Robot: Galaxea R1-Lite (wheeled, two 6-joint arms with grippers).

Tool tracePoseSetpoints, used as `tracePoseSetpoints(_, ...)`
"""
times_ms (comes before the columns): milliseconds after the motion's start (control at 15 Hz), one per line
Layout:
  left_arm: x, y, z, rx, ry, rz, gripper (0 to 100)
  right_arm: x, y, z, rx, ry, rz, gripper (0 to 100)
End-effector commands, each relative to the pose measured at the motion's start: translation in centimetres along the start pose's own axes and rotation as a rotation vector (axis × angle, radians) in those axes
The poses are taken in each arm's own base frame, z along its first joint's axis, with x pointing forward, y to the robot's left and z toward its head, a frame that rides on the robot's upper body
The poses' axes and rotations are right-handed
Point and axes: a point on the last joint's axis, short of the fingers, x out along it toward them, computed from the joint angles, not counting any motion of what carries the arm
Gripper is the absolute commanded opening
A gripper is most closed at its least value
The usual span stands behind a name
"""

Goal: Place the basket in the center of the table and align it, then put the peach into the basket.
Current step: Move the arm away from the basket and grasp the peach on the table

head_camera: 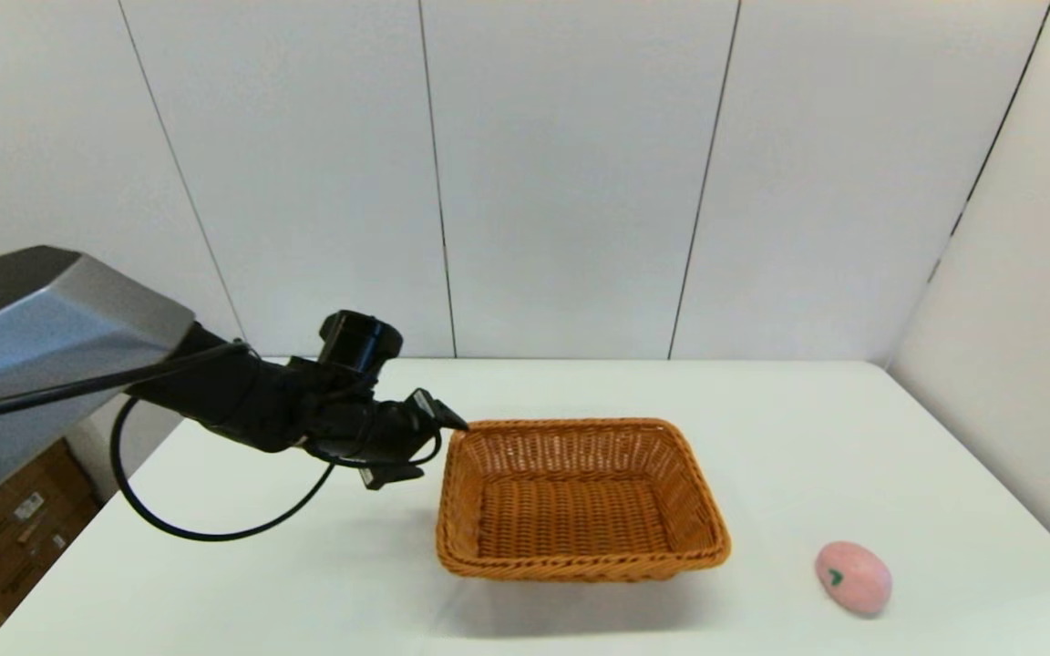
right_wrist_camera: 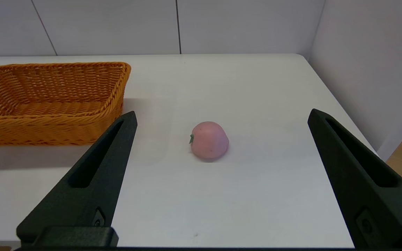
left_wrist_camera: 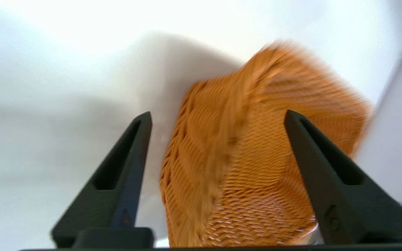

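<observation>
The basket is shown resting upright near the middle of the table, its long sides roughly square to the near table edge; the peach lies on its side well apart from it, toward the robot's right and close to the near edge. The left gripper is seen at the basket's far-left corner, its jaws spread wide with the braided rim and flared wall between them and nothing grasped. The right gripper is held back short of the near table edge, looking across the table with the peach centred between its jaws, which are likewise released and well clear of the fruit. The basket is judged light and fairly stiff, with some give in the weave; it is best taken by the rim at a corner or mid-side, and is likely to slide readily when nudged. The peach is judged light, smooth and prone to rolling, so a hold across its broad middle is advised.
</observation>
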Motion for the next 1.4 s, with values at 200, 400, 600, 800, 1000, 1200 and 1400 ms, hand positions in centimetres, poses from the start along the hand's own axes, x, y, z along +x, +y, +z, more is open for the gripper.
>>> tracePoseSetpoints(200, -19.7, -4.1, -1.1, 0.289, -0.324, -0.195, 100, 0.0, 0.0, 0.0, 0.000, 0.001, 0.001, 100)
tracePoseSetpoints(400, -29.3, -3.8, -5.1, 0.359, -0.535, -0.354, 100, 0.0, 0.0, 0.0, 0.000, 0.001, 0.001, 100)
tracePoseSetpoints(600, -34.1, 0.2, -10.1, 0.394, -0.615, -0.432, 100, 0.0, 0.0, 0.0, 0.000, 0.001, 0.001, 100)
tracePoseSetpoints(800, -36.1, 5.2, -14.7, 0.498, -0.713, -0.465, 100, 0.0, 0.0, 0.0, 0.000, 0.004, 0.001, 100)
tracePoseSetpoints(1000, -35.9, 8.4, -16.8, 0.551, -0.875, -0.333, 100, 0.0, 0.0, 0.0, 0.000, 0.004, 0.001, 100)
tracePoseSetpoints(1200, -34.5, 11.8, -19.3, 0.549, -0.957, -0.231, 100, 0.0, 0.0, 0.0, 0.000, 0.004, 0.001, 100)
tracePoseSetpoints(1400, -32.3, 15.0, -21.6, 0.649, -1.011, -0.128, 100, 0.0, 0.0, 0.0, 0.000, 0.004, 0.001, 100)
